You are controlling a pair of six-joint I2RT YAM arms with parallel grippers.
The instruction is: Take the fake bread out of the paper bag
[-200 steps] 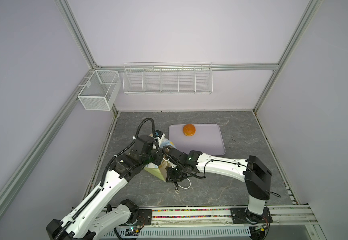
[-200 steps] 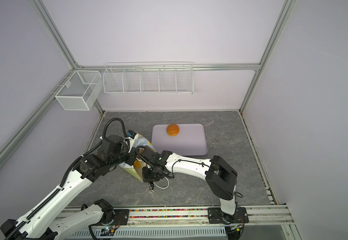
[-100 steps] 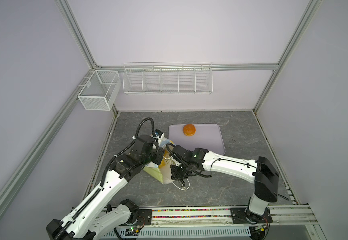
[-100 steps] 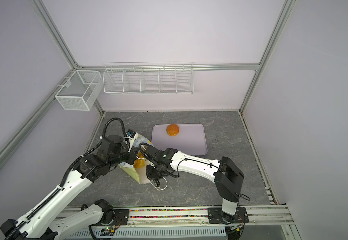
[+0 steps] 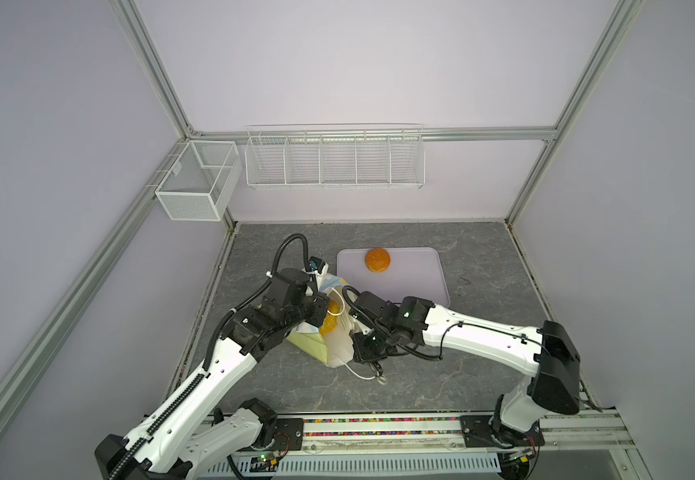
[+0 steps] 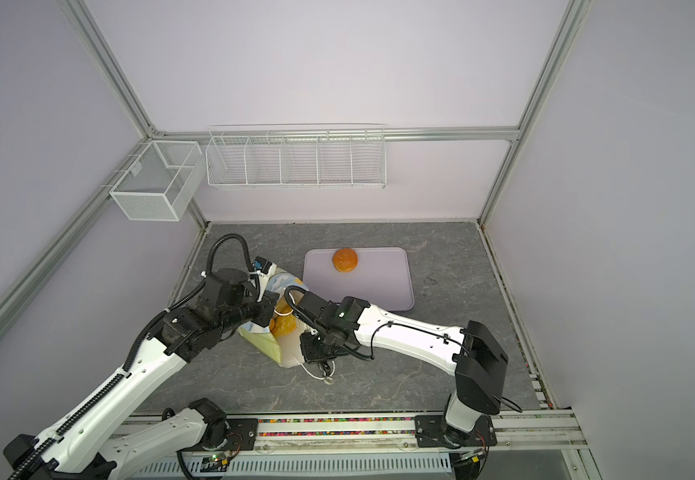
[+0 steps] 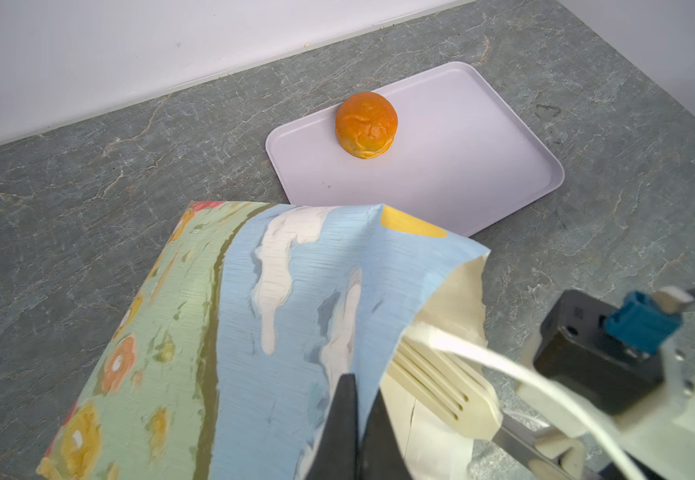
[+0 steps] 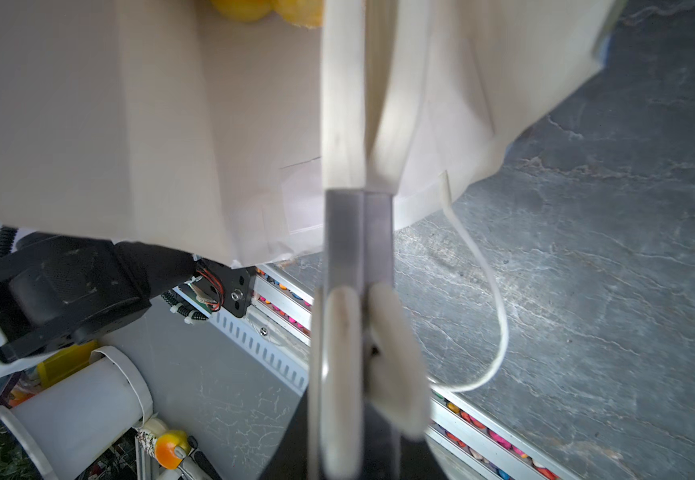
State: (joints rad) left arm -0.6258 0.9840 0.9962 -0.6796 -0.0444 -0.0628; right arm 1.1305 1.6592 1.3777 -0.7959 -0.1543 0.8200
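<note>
The paper bag (image 5: 310, 343) lies tilted on the grey table, left of centre, with its mouth facing right and its white lining showing. Orange-yellow fake bread (image 5: 329, 324) sits inside the mouth and also shows in the right wrist view (image 8: 254, 8). One round bun (image 5: 377, 260) rests on the lilac tray (image 5: 416, 286). My left gripper (image 7: 360, 382) is shut on the bag's blue printed upper wall (image 7: 254, 311). My right gripper (image 5: 347, 322) holds tongs with long cream heads that reach into the bag's mouth. It looks shut on the tongs.
A white cord handle (image 5: 362, 374) trails from the bag onto the table toward the front rail (image 5: 379, 428). A wire rack (image 5: 333, 160) hangs on the back wall and a mesh basket (image 5: 196, 183) on the left wall. The tray lies just behind the right forearm.
My right arm has drawn to the right and its jaws have closed. The bag's mouth now gapes wider, showing more lining and bread. The left gripper has kept its hold.
</note>
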